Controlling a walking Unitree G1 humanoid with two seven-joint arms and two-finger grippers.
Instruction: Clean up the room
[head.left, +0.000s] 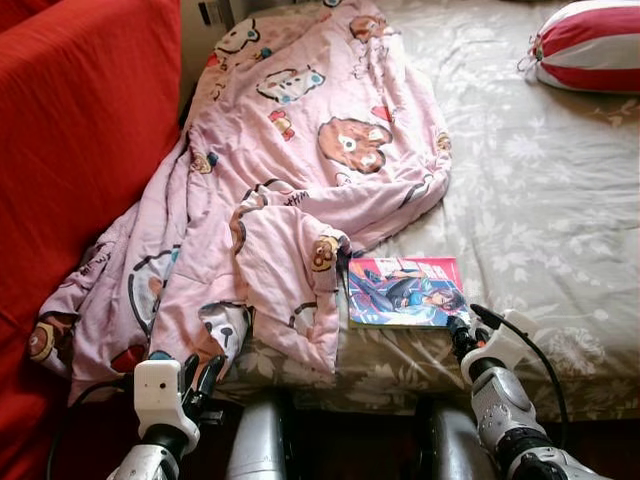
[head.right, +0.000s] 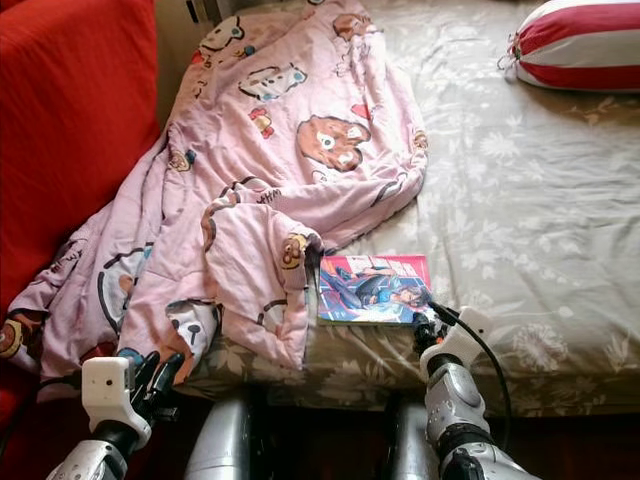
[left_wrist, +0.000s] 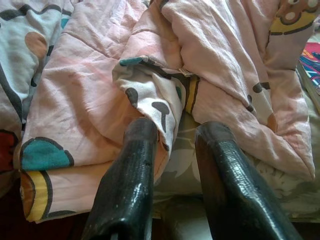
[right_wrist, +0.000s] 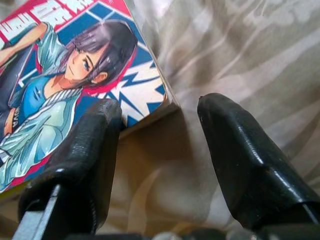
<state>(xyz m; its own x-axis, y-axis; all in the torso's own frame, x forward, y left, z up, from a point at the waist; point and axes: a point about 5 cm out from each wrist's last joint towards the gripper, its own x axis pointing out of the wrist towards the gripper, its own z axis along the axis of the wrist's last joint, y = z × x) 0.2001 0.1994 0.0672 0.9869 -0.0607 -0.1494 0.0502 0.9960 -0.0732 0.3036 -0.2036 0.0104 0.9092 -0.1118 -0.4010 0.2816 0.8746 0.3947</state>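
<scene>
A comic book (head.left: 404, 292) with a red and blue cover lies flat on the bed near its front edge. My right gripper (head.left: 460, 328) is open at the book's near right corner (right_wrist: 165, 102), one finger (right_wrist: 85, 150) at the cover's edge and the other (right_wrist: 245, 155) over the sheet. A pink cartoon-print blanket (head.left: 300, 170) sprawls crumpled across the bed's left half and hangs over the front edge. My left gripper (head.left: 200, 375) is open just below that hanging edge (left_wrist: 145, 100), fingers (left_wrist: 130, 180) pointing at the folds.
The bed carries a grey floral sheet (head.left: 540, 200). A red and white striped pillow (head.left: 590, 45) lies at the far right. A red sofa or curtain (head.left: 70, 150) stands close on the left. My two silver legs (head.left: 260, 440) stand against the bed's front.
</scene>
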